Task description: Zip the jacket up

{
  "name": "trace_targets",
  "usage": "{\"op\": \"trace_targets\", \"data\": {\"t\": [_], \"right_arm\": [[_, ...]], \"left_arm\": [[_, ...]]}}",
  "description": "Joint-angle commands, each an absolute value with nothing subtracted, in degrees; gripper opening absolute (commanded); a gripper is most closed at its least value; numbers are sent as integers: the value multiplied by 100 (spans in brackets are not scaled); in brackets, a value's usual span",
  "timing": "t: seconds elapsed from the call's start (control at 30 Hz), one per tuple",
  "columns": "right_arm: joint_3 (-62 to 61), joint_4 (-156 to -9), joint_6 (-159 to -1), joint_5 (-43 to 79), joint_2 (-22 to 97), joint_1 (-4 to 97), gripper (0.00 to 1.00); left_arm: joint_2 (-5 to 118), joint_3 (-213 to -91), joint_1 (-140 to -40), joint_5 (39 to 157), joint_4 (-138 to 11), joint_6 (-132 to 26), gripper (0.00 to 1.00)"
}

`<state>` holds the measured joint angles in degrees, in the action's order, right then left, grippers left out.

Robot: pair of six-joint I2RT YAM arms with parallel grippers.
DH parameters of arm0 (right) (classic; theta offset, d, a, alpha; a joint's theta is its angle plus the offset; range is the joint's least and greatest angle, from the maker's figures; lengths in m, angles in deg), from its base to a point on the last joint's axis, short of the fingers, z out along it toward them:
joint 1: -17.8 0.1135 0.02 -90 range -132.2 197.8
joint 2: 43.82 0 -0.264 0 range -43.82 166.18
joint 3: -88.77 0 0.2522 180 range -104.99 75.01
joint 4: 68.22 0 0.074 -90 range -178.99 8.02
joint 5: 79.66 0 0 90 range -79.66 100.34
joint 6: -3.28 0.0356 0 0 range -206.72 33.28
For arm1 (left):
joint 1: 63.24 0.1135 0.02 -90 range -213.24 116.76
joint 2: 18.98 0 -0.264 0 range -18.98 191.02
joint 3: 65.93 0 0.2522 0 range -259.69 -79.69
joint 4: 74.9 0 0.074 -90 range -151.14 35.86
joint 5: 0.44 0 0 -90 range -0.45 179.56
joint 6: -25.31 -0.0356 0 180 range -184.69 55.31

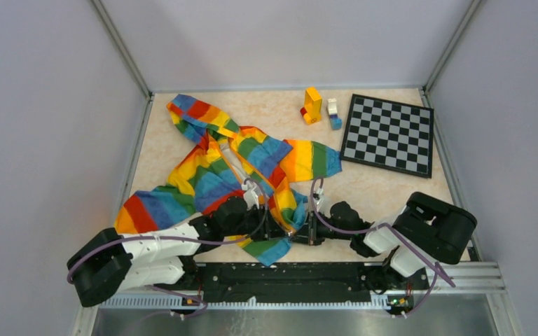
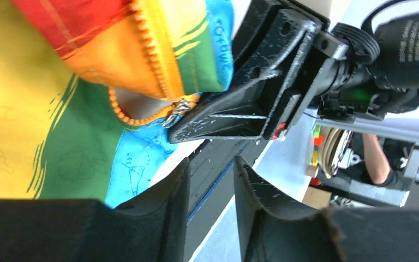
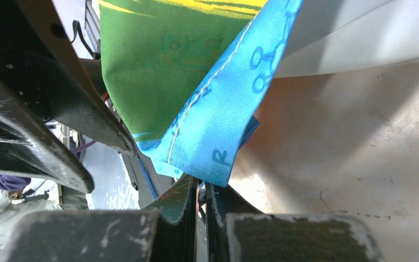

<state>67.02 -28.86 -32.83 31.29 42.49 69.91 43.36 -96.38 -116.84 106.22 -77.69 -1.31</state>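
The rainbow-striped jacket (image 1: 217, 175) lies spread on the table, hood at the far left, bottom hem at the near edge. My right gripper (image 1: 300, 231) is shut on the jacket's blue bottom edge (image 3: 213, 136); its fingertips (image 3: 188, 188) nearly touch. In the left wrist view the right gripper's finger (image 2: 223, 117) sits at the silver zipper pull (image 2: 181, 108), at the lower end of the orange zipper teeth (image 2: 153, 60). My left gripper (image 2: 211, 159) is open and empty, just short of that spot, close to the right gripper (image 1: 266, 222).
A chessboard (image 1: 389, 133) lies at the far right. A yellow block stack (image 1: 312, 105) and a white-and-blue block (image 1: 333, 113) stand at the back. The black base rail (image 1: 287, 276) runs along the near edge. Walls close in the table.
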Motion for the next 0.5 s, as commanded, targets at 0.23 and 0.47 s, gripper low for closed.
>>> {"op": "trace_targets", "data": {"t": [0.23,0.47], "right_arm": [[6587,-2498,-3491,3293,4267,7029,0],[6587,-2442,-3487,3315,4298,7027,0]], "left_arm": [[4931,-10693,-11654,10554,-6769,-1468,19],[5482,-11138,-11676,10461,-6485,-1972,26]]}}
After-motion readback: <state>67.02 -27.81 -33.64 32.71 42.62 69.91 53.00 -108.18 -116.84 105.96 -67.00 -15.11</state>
